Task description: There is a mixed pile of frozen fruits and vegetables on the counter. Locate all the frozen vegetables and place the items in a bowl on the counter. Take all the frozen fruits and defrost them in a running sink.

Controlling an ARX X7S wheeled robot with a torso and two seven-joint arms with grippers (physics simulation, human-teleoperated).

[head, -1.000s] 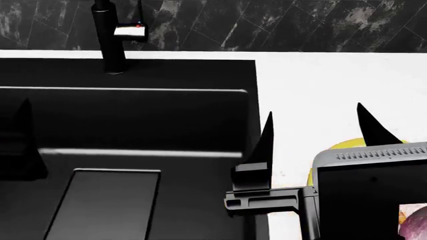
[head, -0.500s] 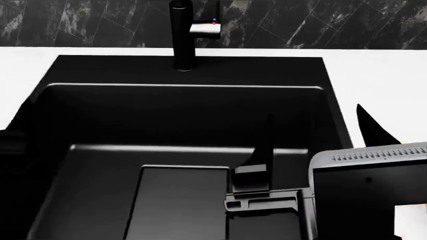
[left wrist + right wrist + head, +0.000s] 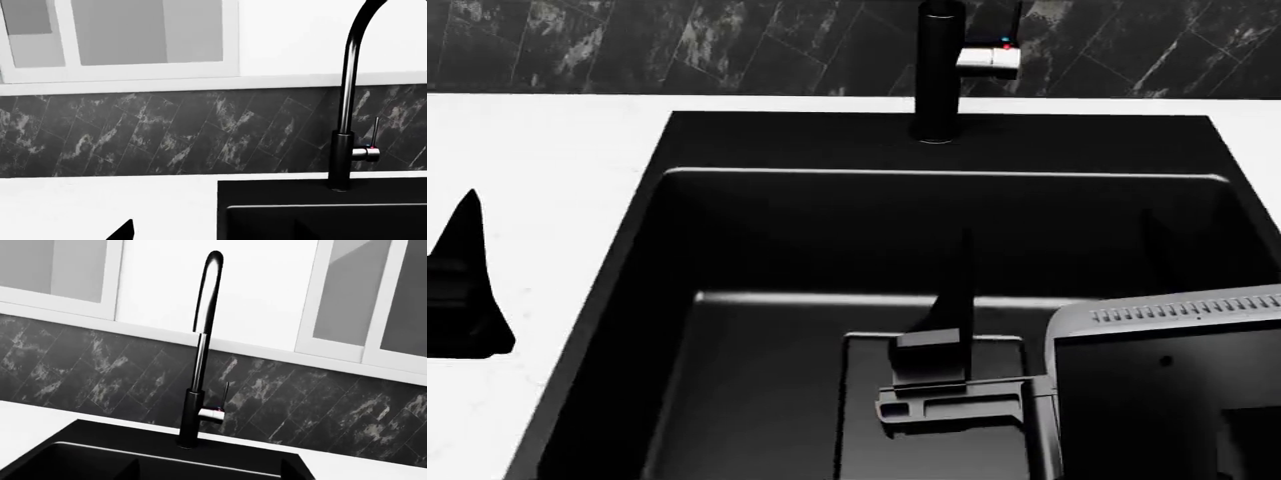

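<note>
The black sink fills the head view, with its black faucet at the back; no water shows. My right gripper hangs open over the basin with nothing between its fingers. In the right wrist view its tips point at the faucet. My left gripper is open and bare, one finger over the white counter left of the sink and the other over the sink edge. The pile of frozen fruits and vegetables and the bowl are out of view.
A dark marbled backsplash runs behind the counter, with white-framed cabinets above it. A flat rectangular panel lies on the sink floor. Counter extends left of the sink.
The view has slid left along the counter, so the sink and faucet moved right in frame. The yellow-rimmed bowl and purple item left view. My right gripper went from straddling the sink's right edge to over the basin.
</note>
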